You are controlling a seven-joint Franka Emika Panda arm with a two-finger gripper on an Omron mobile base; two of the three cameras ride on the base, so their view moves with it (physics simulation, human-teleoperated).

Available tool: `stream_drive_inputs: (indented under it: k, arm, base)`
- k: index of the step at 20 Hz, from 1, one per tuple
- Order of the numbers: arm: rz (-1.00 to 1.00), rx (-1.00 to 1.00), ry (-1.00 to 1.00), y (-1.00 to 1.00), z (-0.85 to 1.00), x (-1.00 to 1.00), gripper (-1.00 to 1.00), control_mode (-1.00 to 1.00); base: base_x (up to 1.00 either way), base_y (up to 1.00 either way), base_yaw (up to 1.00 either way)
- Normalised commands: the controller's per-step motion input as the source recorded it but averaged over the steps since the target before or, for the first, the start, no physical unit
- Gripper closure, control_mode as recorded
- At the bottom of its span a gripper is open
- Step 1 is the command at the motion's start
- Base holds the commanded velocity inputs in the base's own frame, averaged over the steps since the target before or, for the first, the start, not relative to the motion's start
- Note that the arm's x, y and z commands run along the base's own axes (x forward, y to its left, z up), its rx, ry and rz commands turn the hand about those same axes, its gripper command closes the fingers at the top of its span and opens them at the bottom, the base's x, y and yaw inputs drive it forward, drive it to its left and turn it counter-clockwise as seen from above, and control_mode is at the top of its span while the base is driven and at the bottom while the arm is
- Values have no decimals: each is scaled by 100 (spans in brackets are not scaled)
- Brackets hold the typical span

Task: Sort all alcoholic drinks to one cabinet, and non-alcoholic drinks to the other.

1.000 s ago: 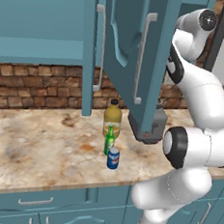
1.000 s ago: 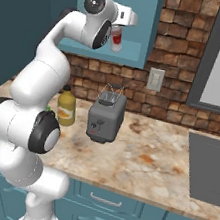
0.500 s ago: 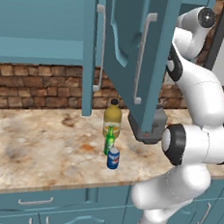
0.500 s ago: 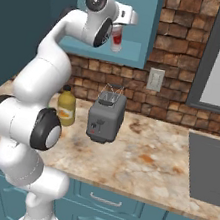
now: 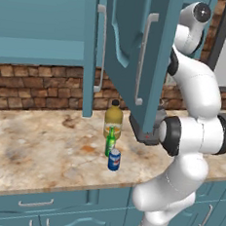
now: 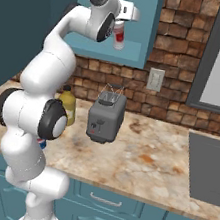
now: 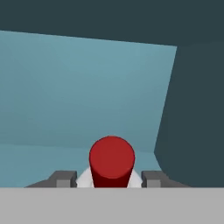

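Up inside the open wall cabinet (image 6: 137,50), the claw (image 7: 111,181) is clamped on a small bottle with a red cap (image 6: 119,35), white body and red bands as far as I can make out. From the hand view you're looking right down at the red cap (image 7: 111,159) sitting between the two fingertips (image 7: 63,179), with the cabinet's pale blue back wall behind it. So my read is it's being carried in to get shelved, not yet let go. Whether it counts as booze or not I honestly can't tell at this size, the label is just a blur.

Below the cabinet, the rest of the drinks sit on the desk (image 5: 42,152) in a tight little cluster: the big yellow juice bottle (image 5: 114,119) at the back near the brick wall, the slim green bottle (image 5: 110,142) just in front of it, and the blue soda can (image 5: 114,160) in front of that, nearest the desk edge. All three upright and untouched, so I'd guess most of the sorting is left to do.

Directly below the cabinet and down on the desk is a grey toaster (image 6: 105,120), well clear of the drinks. The cabinet door (image 5: 134,63) hangs wide open over the cluster, which makes sense since the arm needs the way in.
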Motion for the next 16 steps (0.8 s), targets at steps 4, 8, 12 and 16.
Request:
stream_drive_inputs:
  k: [4,8,12,16]
  arm:
    - [0,0,0,-5,-22,18,-100,-100]
    - [0,0,0,-6,-15,24,-100,-100]
    - [0,0,0,-4,-13,14,-100,-100]
    - [0,0,-1,-2,-13,9,-100,-100]
  base:
    - [0,0,0]
    - [0,0,0]
    - [0,0,0]
    - [0,0,0]
